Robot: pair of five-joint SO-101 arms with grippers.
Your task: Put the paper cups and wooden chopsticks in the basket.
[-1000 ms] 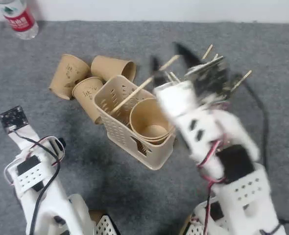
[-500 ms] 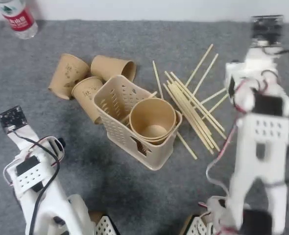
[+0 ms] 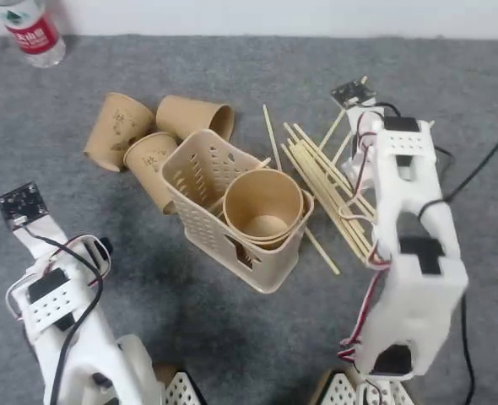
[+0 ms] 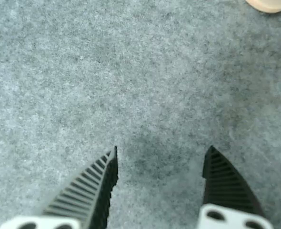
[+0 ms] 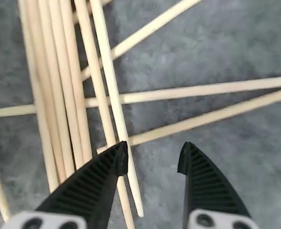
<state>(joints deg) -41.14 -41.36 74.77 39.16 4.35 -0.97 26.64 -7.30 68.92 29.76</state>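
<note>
A beige slotted basket (image 3: pixel 200 196) stands mid-table with two nested paper cups (image 3: pixel 263 209) upright inside and a chopstick tip (image 3: pixel 262 163) poking out behind those cups. Three more paper cups (image 3: pixel 118 128) (image 3: pixel 194 116) (image 3: pixel 152 164) lie on their sides against its far-left side. Loose wooden chopsticks (image 3: pixel 323 181) (image 5: pixel 69 95) are piled to the basket's right. My right arm (image 3: pixel 405 169) leans over that pile. Its gripper (image 5: pixel 154 150) is open just above the sticks, one finger over a stick's end. My left gripper (image 4: pixel 162 155) is open over bare carpet, at the near left.
A plastic bottle with a red label (image 3: pixel 31 29) stands at the far left corner. One chopstick (image 3: pixel 321 251) juts out by the basket's right wall. Grey carpet (image 3: pixel 190 337) covers the table. A beige rim (image 4: pixel 269 4) shows far off in the left wrist view.
My right arm swung from over the basket out to the far right, then came down over the chopstick pile. The chopstick lying across the basket slid down inside. The left arm stayed still.
</note>
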